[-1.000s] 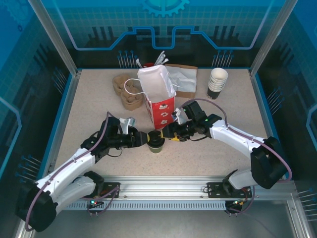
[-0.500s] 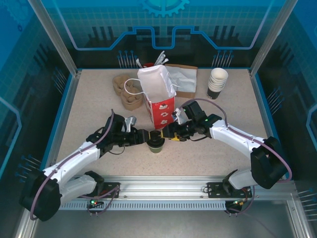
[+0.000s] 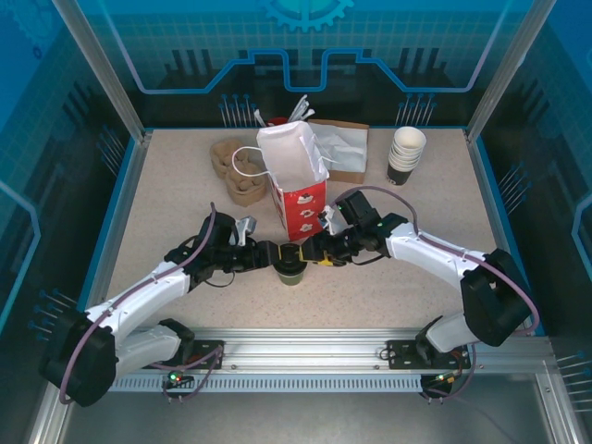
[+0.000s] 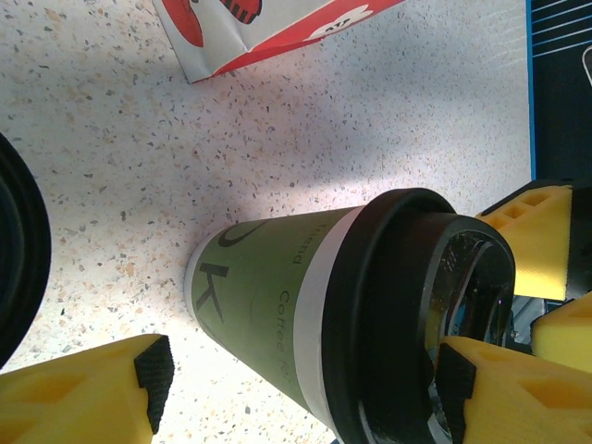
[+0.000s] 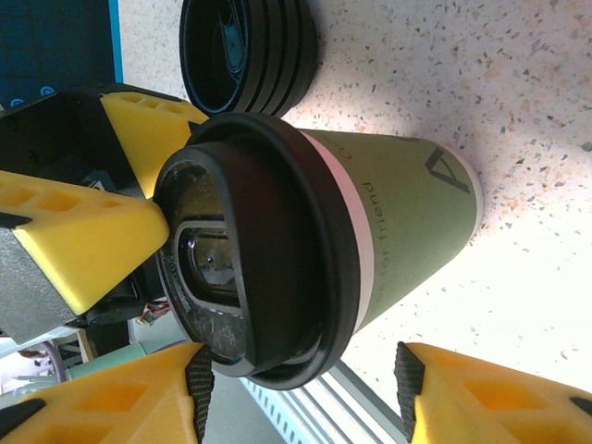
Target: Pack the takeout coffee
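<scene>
Currently takeout coffee [image 3: 289, 269] upright between left hand [image 3: 267, 253], right hand [image 3: 312, 251]; both spread.

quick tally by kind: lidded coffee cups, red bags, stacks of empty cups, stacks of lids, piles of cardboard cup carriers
lidded coffee cup: 1
red-and-white bag: 1
stack of empty cups: 1
stack of black lids: 1
pile of cardboard cup carriers: 1
total: 5

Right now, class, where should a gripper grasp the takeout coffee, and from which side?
Grip the takeout coffee by its green wall under the black lid, level from the left or right: it stands upright, round, and the lid's rim overhangs.
</scene>
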